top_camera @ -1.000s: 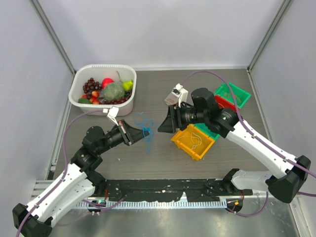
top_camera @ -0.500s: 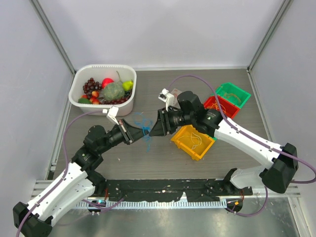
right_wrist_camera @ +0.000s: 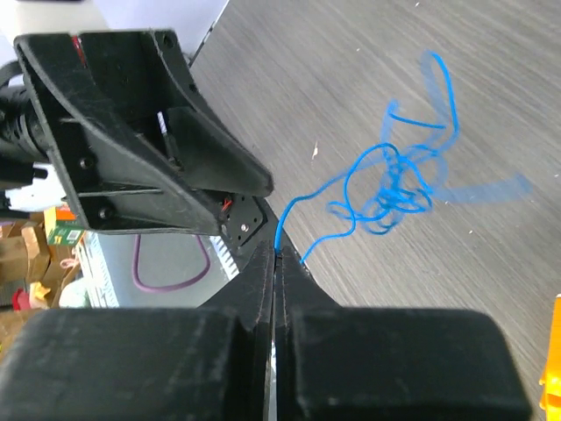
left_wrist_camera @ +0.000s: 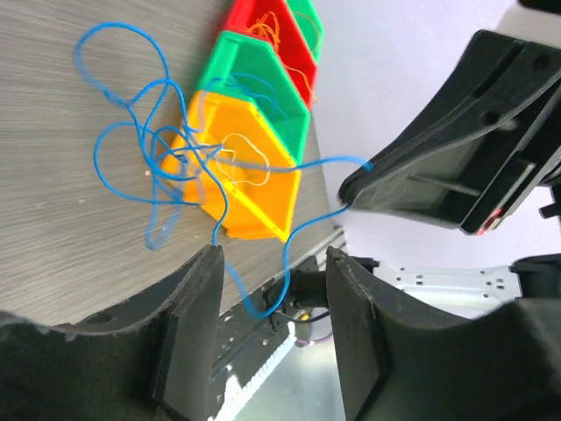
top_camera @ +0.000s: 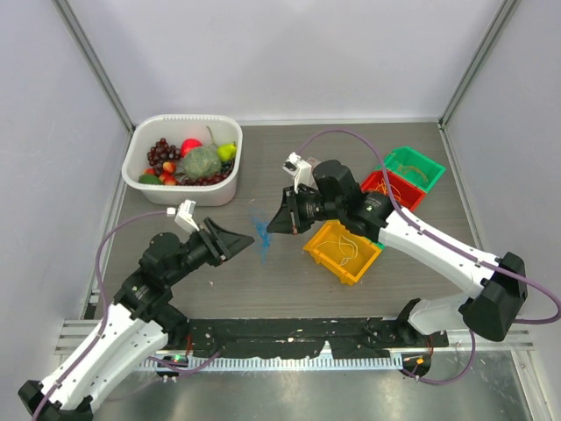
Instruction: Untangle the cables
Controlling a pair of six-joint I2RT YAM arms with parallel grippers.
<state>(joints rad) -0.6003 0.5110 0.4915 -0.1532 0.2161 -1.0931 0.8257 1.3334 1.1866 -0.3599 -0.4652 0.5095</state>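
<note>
Right pincer (right_wrist_camera: pixel 276 254) pinches the blue cable (right_wrist_camera: pixel 386 189), left pincer (left_wrist_camera: pixel 273 259) apart; a hard tug could knot it tighter just beyond the tips.

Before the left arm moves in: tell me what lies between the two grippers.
Only the blue cable, clearest in the top view; the right gripper pinches it, the left gripper stands open.

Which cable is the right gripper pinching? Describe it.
From the white fruit tub at back left, look toward the yellow bin; about halfway is a thin blue cable bunched in a loose knot. One end is pinched in the right gripper. Unlike the pale wire inside that bin, it is bright blue and outside any bin.
</note>
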